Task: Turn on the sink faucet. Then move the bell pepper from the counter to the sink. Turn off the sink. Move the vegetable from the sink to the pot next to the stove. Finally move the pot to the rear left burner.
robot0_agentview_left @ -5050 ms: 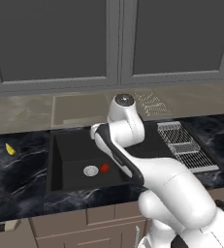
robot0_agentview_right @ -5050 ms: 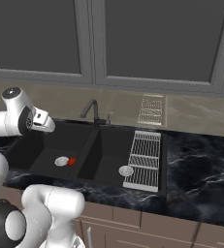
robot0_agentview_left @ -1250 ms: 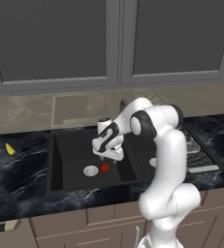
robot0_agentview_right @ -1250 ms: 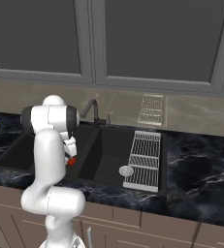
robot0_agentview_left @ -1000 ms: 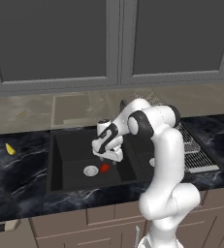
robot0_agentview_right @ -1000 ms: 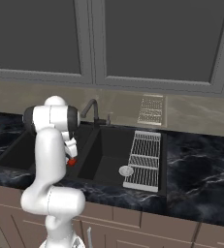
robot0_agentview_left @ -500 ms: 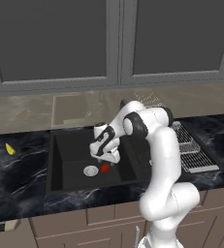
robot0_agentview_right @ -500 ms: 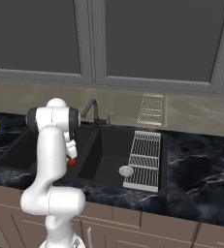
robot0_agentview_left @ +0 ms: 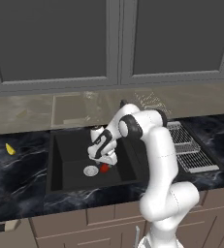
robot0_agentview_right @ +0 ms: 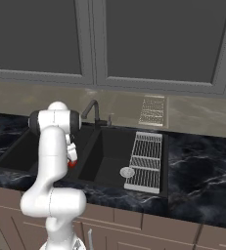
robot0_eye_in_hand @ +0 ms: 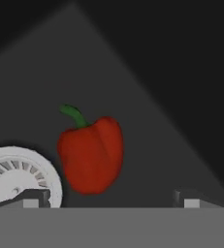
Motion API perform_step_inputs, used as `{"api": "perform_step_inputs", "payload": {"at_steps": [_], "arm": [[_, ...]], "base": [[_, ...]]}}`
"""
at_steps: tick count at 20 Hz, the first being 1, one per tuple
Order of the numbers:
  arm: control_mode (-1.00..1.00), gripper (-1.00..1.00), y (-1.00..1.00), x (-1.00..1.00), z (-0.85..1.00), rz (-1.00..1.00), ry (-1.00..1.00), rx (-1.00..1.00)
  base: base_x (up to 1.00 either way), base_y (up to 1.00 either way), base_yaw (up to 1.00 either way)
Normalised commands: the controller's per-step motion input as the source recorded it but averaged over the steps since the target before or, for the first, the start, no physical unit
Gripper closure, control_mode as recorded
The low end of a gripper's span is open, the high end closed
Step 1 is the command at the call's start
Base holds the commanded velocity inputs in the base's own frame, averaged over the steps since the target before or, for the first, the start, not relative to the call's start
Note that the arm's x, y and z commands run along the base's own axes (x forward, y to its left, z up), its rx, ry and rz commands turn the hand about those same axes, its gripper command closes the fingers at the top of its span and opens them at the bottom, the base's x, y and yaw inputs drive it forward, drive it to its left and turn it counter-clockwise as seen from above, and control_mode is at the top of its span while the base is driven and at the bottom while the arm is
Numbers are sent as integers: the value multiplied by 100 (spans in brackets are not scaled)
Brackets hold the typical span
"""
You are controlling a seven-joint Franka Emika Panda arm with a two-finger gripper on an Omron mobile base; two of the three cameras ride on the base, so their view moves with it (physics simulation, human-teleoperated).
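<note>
Bell pepper (robot0_eye_in_hand: 91, 154) is lying on the floor of the sink (robot0_agentview_left: 65, 145), just beside the round drain (robot0_eye_in_hand: 17, 174), green stem pointing away. Gripper (robot0_eye_in_hand: 108, 197) is hanging right above it, fingers spread wide, gripping nothing. Pepper is looking light, firm, glossy, likely slick if wet; pinching across the wide lumpy body seems safest. No readable labels or writing showing.

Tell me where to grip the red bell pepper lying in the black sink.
Grip the small red bell pepper across its rounded body from straight above. It lies on the sink floor beside the round silver drain, nearer the left one of the open gripper tips, its green stem clear of them.
</note>
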Motion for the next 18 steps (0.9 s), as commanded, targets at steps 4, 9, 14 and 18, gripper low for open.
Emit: {"api": "perform_step_inputs", "payload": {"at_steps": [4, 9, 14, 18], "arm": [[-100, -100, 0, 7, -21, 0, 0, -2], [-100, -100, 0, 4, -16, -2, 0, -2], [-100, -100, 0, 0, -5, -3, 0, -1], [-100, -100, 0, 0, -3, -4, 0, 0]], "base": [[0, 0, 0], [0, 0, 0], [0, 0, 0], [0, 0, 0]]}}
